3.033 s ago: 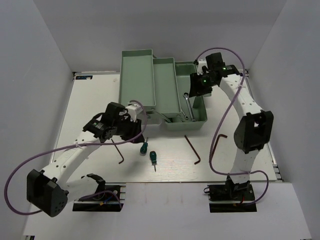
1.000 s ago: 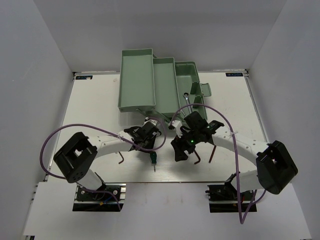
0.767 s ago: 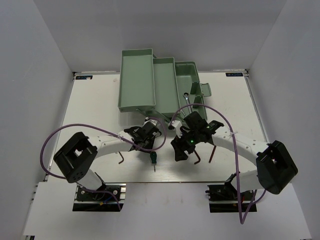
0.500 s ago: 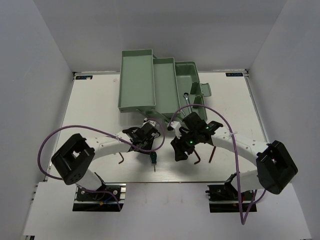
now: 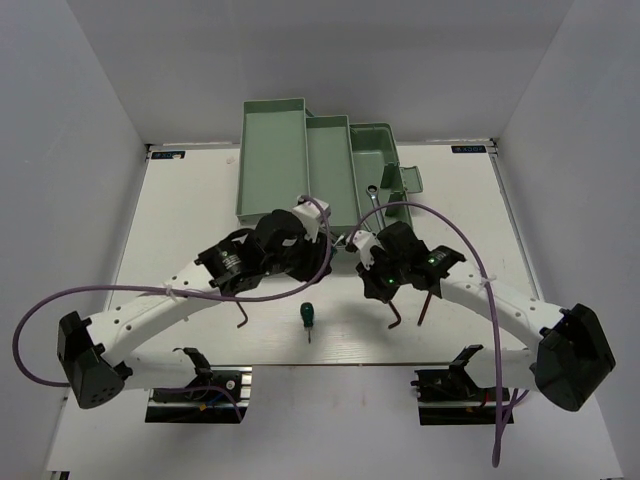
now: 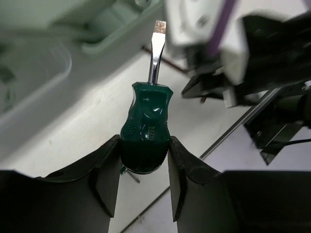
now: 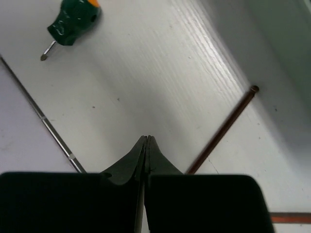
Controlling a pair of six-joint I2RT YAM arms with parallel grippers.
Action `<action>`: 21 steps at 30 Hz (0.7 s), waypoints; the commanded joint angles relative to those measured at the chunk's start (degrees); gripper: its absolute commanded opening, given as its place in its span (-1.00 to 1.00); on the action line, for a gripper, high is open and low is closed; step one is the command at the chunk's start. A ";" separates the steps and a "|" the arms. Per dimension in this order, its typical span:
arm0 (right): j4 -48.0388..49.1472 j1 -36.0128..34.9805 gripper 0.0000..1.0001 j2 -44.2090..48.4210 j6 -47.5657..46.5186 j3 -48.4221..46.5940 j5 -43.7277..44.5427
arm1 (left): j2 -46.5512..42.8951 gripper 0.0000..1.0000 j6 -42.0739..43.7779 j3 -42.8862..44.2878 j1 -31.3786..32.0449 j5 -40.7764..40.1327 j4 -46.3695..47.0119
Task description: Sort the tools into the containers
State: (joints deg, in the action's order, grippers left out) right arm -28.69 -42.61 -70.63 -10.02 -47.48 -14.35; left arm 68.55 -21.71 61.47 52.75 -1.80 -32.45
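In the left wrist view, the left gripper (image 6: pixel 145 145) pinches a green-handled screwdriver (image 6: pixel 146 131) across the fat part of its handle. The flat blade points away toward the toolbox (image 6: pixel 43 63). We judge the tool light and rigid. Its glossy handle may be a little slippery, so the widest part of the handle is the sensible place to hold it, never the thin shank.

In the right wrist view, the right gripper (image 7: pixel 146 141) has its jaws pressed together, with nothing between them that we can see. A hex key (image 7: pixel 223 128) lies on the table (image 7: pixel 146 73) just beside the tips. It is thin, stiff and flat against the surface, so it probably needs a pinch across its long leg. A second screwdriver (image 7: pixel 73 19) lies further off.

From the top view, both grippers sit mid-table, just before the toolbox, which stands at the middle of the far edge. The held screwdriver is hidden under the left arm there. A wrench (image 5: pixel 372 196) already lies in the base bin.
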 commanded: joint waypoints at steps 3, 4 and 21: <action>0.65 1.12 -1.00 -0.29 3.95 1.08 3.36 | 3.86 -1.00 5.37 10.67 -0.71 -1.27 0.97; 0.48 1.56 -1.00 -0.65 4.13 0.99 1.88 | 4.48 -1.00 5.37 11.47 -0.72 -4.06 2.20; 3.11 4.03 0.00 1.81 6.07 3.63 -4.55 | 33.48 -0.60 8.53 37.75 -3.35 -29.83 3.45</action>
State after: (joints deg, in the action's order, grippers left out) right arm -27.38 -38.94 -70.15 -4.43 -44.07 -17.34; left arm 102.74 -13.91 94.76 50.06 -26.46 -27.29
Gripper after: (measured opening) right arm 0.495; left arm 0.493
